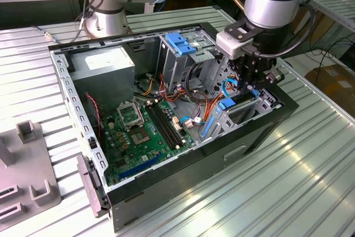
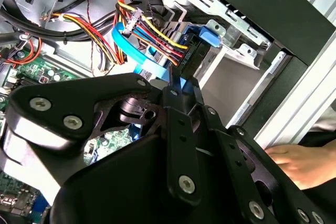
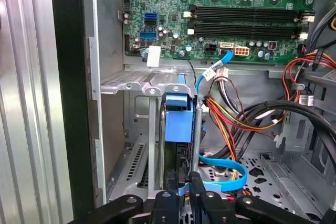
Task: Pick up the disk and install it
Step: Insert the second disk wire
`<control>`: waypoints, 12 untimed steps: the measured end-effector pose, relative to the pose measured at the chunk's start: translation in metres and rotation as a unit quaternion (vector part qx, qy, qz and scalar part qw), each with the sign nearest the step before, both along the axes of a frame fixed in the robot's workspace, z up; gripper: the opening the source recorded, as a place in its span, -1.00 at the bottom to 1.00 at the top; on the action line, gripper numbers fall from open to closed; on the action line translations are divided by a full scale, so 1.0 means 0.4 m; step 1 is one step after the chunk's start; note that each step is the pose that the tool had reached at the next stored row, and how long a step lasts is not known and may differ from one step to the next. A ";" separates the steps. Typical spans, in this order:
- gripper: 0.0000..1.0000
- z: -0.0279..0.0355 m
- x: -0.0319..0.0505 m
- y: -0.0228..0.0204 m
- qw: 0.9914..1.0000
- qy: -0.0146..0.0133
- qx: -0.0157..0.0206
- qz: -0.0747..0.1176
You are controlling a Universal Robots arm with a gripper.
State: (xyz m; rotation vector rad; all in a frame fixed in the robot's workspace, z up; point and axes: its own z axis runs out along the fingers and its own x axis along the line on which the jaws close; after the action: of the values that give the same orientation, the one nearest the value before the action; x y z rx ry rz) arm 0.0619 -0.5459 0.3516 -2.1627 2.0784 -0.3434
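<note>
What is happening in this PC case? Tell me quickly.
A robot arm is fitting the disk into the drive bay of the open computer case. Its pincer is shut on the disk, which stands on edge partway inside the bay, beside the cables. A person's hand rests nearby.

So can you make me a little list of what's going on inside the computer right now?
place: open black metal computer case on a ribbed metal table
claw: black claw down inside the case, shut on the disk
disk: grey disk with blue plastic rail standing on edge in the silver drive cage
nearby: green motherboard, flat blue cable
</note>
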 end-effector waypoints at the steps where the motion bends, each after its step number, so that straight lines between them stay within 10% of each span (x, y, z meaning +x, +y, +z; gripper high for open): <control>1: -0.54 0.001 0.000 0.000 1.000 0.001 0.000 0.000; 6: -0.54 0.001 0.001 0.000 1.000 0.012 0.000 0.000; 12: -0.54 0.001 0.004 0.000 0.999 0.043 0.000 0.000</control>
State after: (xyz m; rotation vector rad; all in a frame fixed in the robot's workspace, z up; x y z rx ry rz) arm 0.0636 -0.5459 0.3519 -2.2140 2.1234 -0.2552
